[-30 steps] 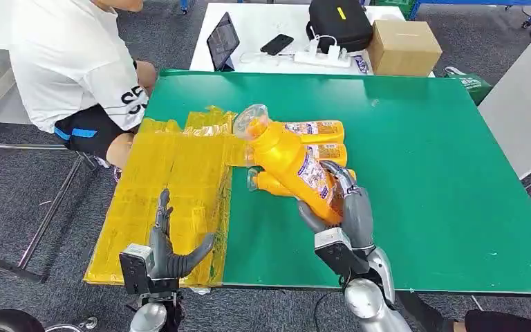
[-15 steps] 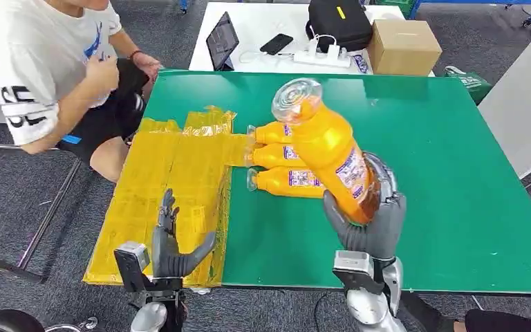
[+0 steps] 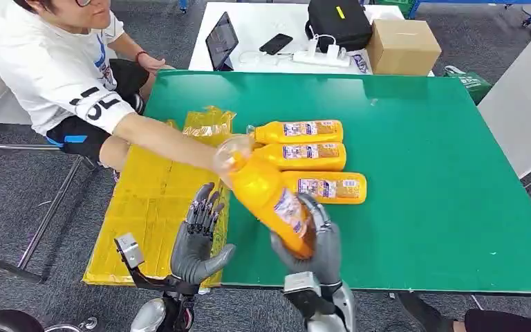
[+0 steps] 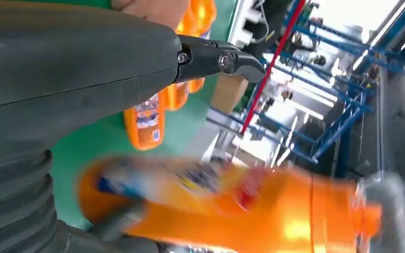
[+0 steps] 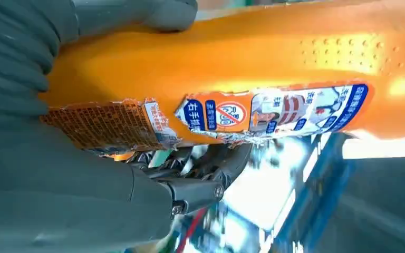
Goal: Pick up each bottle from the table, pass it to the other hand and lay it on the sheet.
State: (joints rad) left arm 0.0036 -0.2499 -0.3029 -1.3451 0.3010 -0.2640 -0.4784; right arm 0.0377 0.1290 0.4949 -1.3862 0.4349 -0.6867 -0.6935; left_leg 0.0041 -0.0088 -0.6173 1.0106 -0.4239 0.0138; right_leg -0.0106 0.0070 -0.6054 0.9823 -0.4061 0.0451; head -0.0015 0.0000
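Bottle [image 3: 271,200] now is held well up over the table's near edge, gripped round its base by the right hand [image 3: 311,242], neck tilted up and toward the robot's left; half a sec ago it was held high over the lying bottles w/ cap pointing away. Right wrist view shows the torn label [image 5: 211,118] w/ thumb and fingers wrapped tight round the body, so grip looks firm. Left hand [image 3: 199,238] has come up from beside the yellow sheet [image 3: 148,207] and stands just beside the bottle, palm facing it, fingers spread and holding nothing; left wrist view has the bottle blurred right in front of that hand, so it's prob. moving. Can't tell if any left finger touches it yet. Judgement: pick-up done, handover about to start, left needs to close round the mid-body before right lets go. Three more bottles [image 3: 297,131] lie side by side on the green table [image 3: 442,173], beyond the held one. Person's arm [image 3: 162,142] has reached in across the sheet since the prior frame, its hand hidden behind the bottle's cap; could get in the way of laying the bottle down.
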